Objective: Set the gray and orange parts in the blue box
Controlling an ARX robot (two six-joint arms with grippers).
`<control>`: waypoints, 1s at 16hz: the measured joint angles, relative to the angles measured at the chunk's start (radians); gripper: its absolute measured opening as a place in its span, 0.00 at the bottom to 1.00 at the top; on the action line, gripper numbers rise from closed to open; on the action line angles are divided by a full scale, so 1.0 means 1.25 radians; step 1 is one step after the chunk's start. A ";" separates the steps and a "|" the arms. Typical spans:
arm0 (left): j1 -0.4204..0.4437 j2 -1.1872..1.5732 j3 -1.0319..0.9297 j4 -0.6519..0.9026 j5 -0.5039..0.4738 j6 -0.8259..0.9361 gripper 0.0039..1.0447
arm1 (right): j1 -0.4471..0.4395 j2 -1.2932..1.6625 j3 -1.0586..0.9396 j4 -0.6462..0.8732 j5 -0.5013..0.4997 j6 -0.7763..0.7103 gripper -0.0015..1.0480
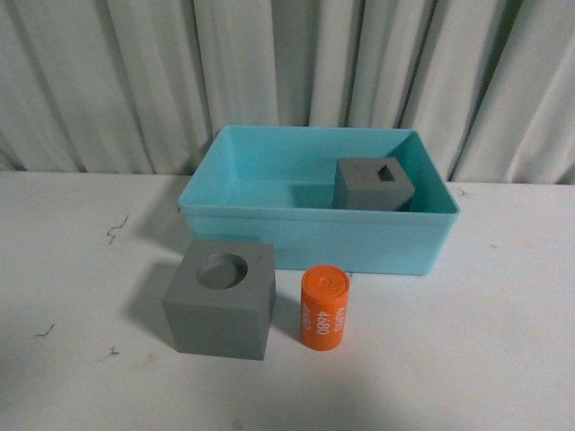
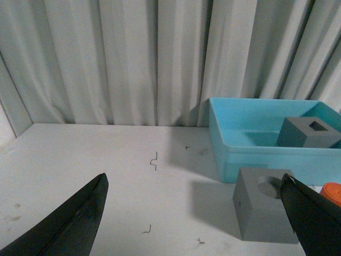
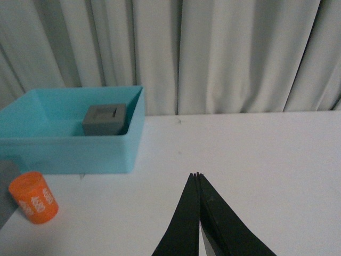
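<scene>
Gray cube with a round top hole (image 1: pixel 220 301) stands in front of the light blue box (image 1: pixel 314 242). Just right of it, not touching, the orange cylinder (image 1: pixel 324 308) stands upright. Inside the box, toward its right side, sits the gray cube with a rectangular hole (image 1: pixel 375 184). The left gripper (image 2: pixel 193 186) has its jaws spread wide and empty; the right gripper (image 3: pixel 198 175) has its jaws pressed together, holding nothing.

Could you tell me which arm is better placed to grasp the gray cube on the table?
Left, probably. The left gripper is open with the round-hole gray cube just ahead; the right gripper is shut, that cube barely in its view.
</scene>
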 joint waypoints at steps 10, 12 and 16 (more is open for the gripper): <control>0.000 0.000 0.000 0.000 0.000 0.000 0.94 | 0.000 -0.049 0.000 -0.012 0.000 -0.001 0.69; 0.000 0.000 0.000 0.000 0.000 0.000 0.94 | 0.000 -0.049 0.000 -0.012 0.000 -0.001 0.93; 0.000 0.009 0.010 -0.043 0.005 -0.007 0.94 | 0.000 -0.049 0.000 -0.012 0.000 -0.001 0.94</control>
